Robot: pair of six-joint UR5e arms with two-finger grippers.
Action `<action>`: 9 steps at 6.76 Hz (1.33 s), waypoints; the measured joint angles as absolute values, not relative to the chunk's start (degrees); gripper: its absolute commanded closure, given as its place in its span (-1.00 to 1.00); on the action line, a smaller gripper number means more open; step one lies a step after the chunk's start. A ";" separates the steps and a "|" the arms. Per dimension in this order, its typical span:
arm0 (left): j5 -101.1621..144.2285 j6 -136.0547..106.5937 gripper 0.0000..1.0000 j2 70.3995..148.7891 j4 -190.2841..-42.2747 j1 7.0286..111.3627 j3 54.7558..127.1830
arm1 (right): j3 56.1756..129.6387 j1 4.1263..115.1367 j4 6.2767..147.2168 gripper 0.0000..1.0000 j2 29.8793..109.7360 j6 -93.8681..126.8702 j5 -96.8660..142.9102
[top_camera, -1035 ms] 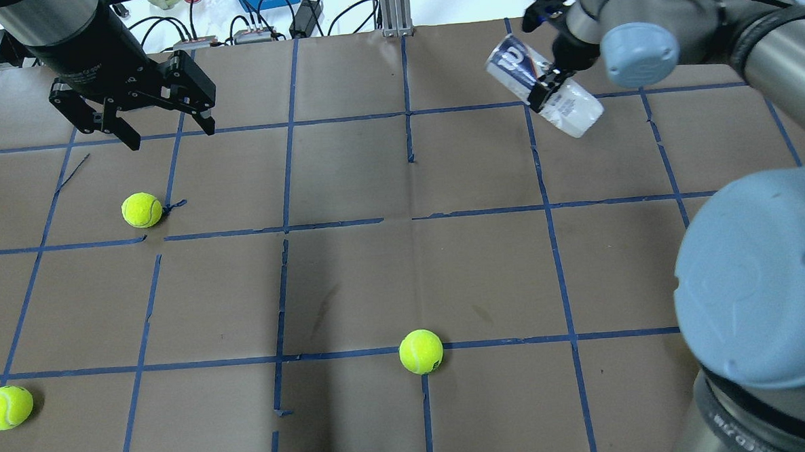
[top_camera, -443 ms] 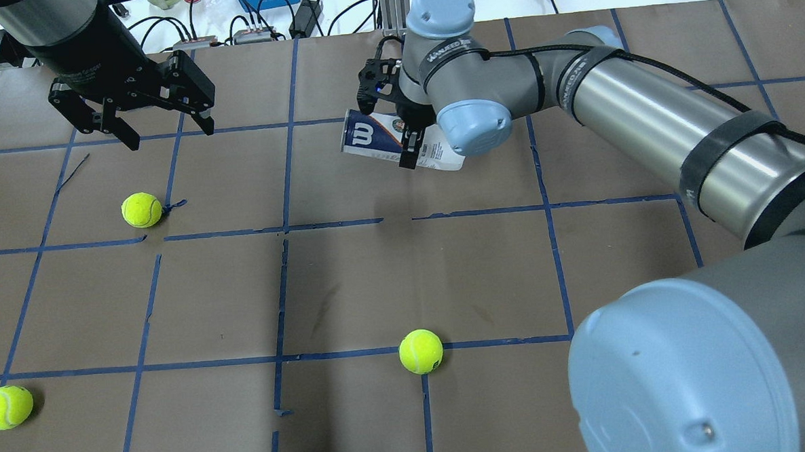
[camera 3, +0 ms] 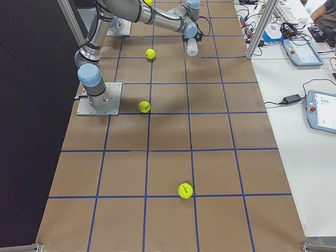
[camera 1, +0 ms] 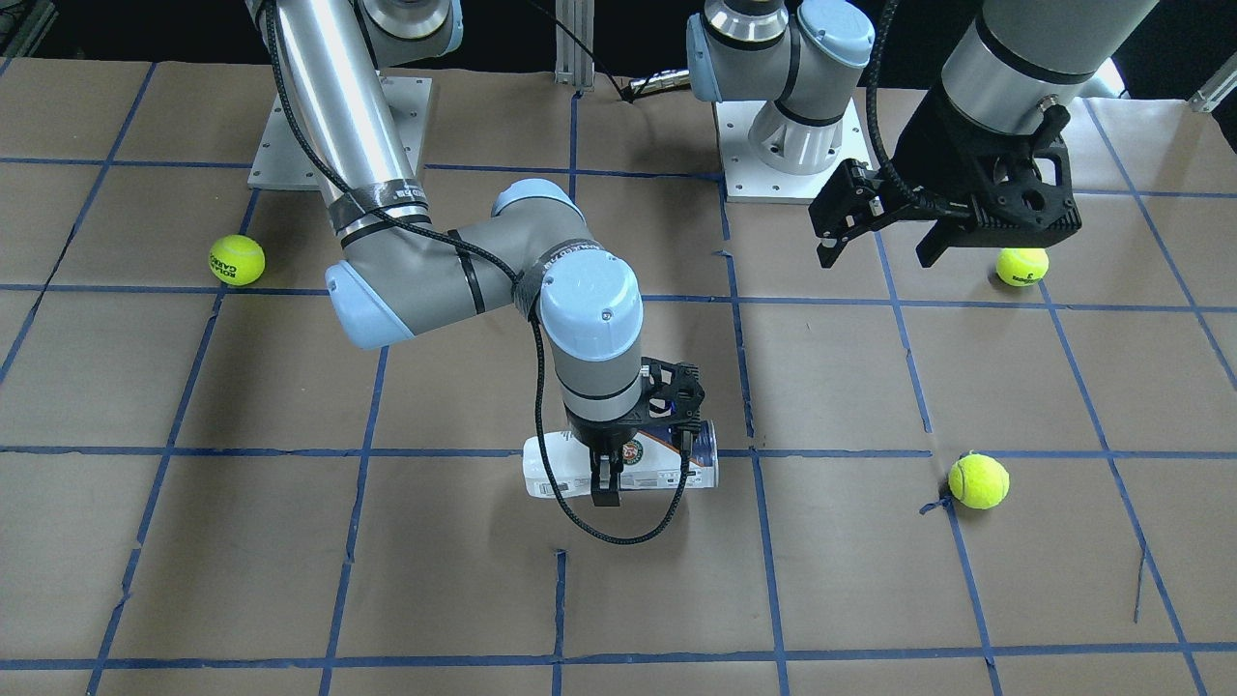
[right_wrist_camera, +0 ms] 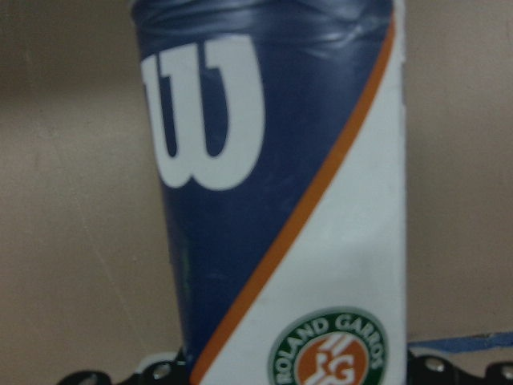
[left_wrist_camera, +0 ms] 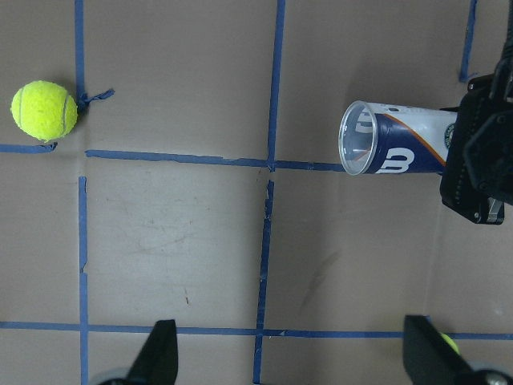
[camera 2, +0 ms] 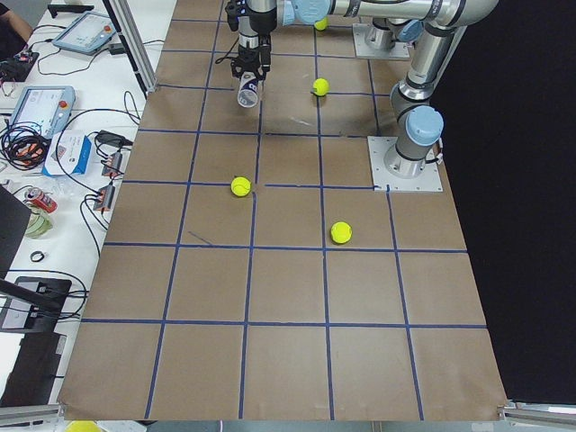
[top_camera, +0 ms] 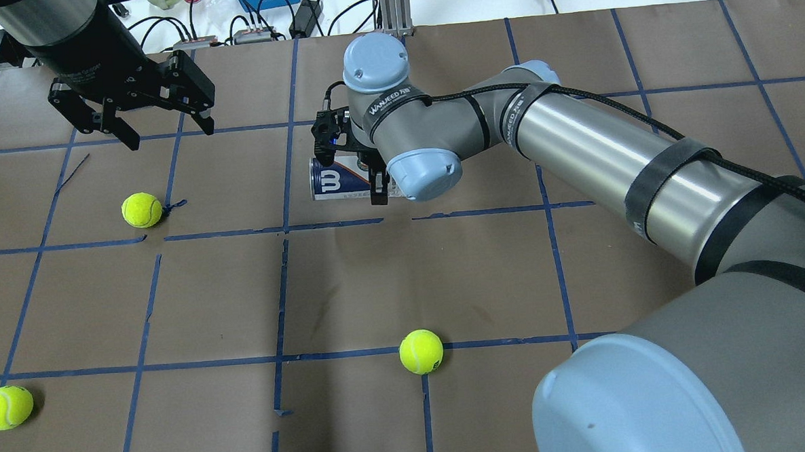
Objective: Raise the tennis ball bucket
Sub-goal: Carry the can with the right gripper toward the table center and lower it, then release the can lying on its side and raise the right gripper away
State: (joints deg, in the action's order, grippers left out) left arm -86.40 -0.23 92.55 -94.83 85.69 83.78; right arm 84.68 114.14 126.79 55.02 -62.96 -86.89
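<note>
The tennis ball bucket (top_camera: 331, 181) is a clear can with a white and navy label. It lies level in my right gripper (top_camera: 356, 168), which is shut across its middle and holds it off the table. The front view shows the can (camera 1: 667, 466) in the same gripper (camera 1: 646, 447). In the right wrist view the label (right_wrist_camera: 272, 200) fills the frame. In the left wrist view the can's open mouth (left_wrist_camera: 358, 148) faces the camera. My left gripper (top_camera: 167, 131) is open and empty, hovering at the far left, well apart from the can.
Four tennis balls lie on the brown gridded table: one below my left gripper (top_camera: 141, 209), one at near centre (top_camera: 421, 351), one at the near left edge (top_camera: 5, 407), one under my right arm. Cables and boxes (top_camera: 257, 15) sit beyond the far edge.
My right arm has swung the can from the far right of the table leftward to the far middle and turned it level. The left arm and the balls have not moved.
</note>
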 measured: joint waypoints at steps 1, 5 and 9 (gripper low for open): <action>-86.40 -0.20 -1.00 92.55 -94.83 85.69 83.82 | 85.83 114.64 128.01 -1.00 54.93 -61.48 -86.93; -86.40 -0.18 -1.00 92.55 -94.86 85.69 83.82 | 87.98 117.66 130.92 -1.00 55.63 -55.54 -86.24; -85.90 -0.21 -1.00 92.65 -95.48 83.12 83.64 | 87.71 103.59 127.21 -1.00 68.34 -48.82 -83.39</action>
